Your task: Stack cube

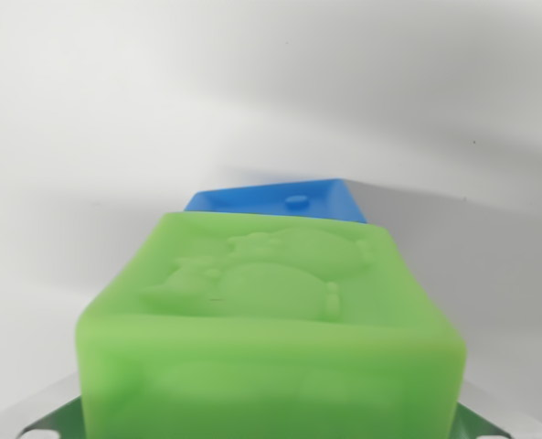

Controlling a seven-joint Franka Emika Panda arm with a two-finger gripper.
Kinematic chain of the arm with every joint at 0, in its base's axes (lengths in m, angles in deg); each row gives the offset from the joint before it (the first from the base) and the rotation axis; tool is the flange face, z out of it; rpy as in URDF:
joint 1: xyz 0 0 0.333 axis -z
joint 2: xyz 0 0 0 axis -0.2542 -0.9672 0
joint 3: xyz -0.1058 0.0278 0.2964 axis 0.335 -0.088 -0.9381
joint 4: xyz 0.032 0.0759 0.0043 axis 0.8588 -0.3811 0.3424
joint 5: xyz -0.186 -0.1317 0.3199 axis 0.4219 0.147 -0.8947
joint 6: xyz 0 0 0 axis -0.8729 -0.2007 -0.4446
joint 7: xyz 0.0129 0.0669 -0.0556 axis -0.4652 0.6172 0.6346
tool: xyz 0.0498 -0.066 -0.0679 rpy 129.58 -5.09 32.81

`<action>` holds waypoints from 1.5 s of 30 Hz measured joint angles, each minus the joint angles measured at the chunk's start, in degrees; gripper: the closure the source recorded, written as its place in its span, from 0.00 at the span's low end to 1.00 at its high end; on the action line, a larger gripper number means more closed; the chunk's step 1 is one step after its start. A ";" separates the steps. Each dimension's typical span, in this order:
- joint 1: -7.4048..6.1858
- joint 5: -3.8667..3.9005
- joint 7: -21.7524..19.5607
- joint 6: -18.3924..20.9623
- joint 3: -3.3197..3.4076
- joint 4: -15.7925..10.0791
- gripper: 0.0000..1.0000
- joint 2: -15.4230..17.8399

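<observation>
A green cube [271, 329] with an embossed figure on its top face fills the lower middle of the wrist view, very close to the camera. Behind it, partly hidden, lies a blue cube [280, 198] on the white surface; only its top face and a small raised stud show. Dark green gripper parts peek out at the bottom corners beside the green cube, at the wrist view's left [56, 422] and right [476, 425]. The fingertips themselves are hidden, so whether they clamp the green cube is not visible.
A plain white surface [115, 137] surrounds both cubes, with soft shadows to the wrist view's right of the blue cube.
</observation>
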 joint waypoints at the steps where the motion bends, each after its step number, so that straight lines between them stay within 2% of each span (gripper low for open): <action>1: 0.00 0.00 0.00 0.00 0.00 0.00 0.00 0.00; 35: 0.00 0.00 0.00 0.07 0.00 0.02 0.00 0.09; 45: 0.00 -0.01 0.00 2.26 0.00 -0.26 0.00 2.77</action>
